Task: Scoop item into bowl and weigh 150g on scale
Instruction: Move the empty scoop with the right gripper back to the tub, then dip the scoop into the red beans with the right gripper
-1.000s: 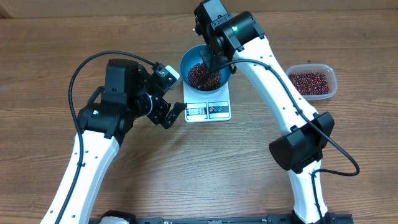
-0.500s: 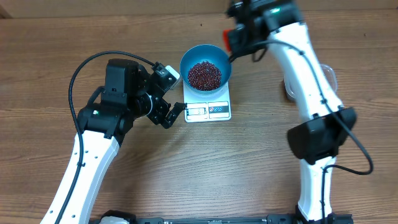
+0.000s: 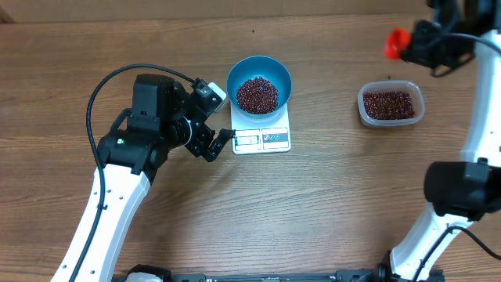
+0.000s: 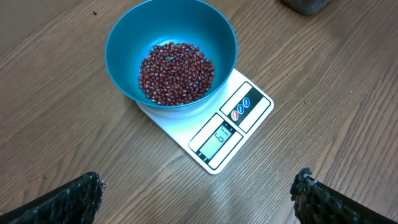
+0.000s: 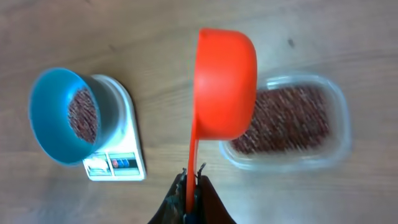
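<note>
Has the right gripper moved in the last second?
Yes. The right gripper, shut on the orange scoop, has swung right in the overhead view, from above the blue bowl on the scale to just beyond the clear tub.

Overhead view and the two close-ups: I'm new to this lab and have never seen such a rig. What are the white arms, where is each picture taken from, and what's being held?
Two robot arms sit at a wooden table. One camera looks down from above; one rides on each wrist. The left gripper hangs open and empty beside the white scale, which carries a blue bowl of red-brown beans. The right gripper is shut on the handle of an orange scoop, near a clear tub holding more beans.
</note>
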Robot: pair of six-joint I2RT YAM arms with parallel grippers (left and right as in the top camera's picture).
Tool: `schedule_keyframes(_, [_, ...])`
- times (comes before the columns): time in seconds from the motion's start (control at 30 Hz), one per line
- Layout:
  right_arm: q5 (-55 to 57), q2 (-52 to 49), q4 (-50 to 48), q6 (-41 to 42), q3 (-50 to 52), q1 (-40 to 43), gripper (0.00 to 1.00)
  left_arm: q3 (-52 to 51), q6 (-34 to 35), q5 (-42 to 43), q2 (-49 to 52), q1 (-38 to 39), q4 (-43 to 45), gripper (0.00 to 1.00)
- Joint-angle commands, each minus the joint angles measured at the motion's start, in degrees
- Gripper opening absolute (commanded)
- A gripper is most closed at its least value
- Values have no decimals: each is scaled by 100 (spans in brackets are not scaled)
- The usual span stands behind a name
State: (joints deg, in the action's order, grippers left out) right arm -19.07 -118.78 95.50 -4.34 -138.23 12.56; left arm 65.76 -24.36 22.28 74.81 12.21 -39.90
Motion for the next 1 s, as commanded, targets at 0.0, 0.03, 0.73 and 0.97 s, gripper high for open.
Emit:
schedule_keyframes(0.0, [-87, 66, 155, -496, -63, 146, 4, 17, 39, 17, 9, -57, -20, 100])
schedule_keyframes(0.03, [-26, 63, 149, -503, 9, 188, 4, 17, 39, 17, 11, -57, -20, 100])
schedule_keyframes(0.73, [822, -28, -450, -817, 2098, 221, 4, 17, 39, 17, 9, -57, -20, 100])
schedule_keyframes(0.97, [1008, -28, -1257, -817, 2522, 221, 4, 17, 39, 17, 11, -57, -20, 100])
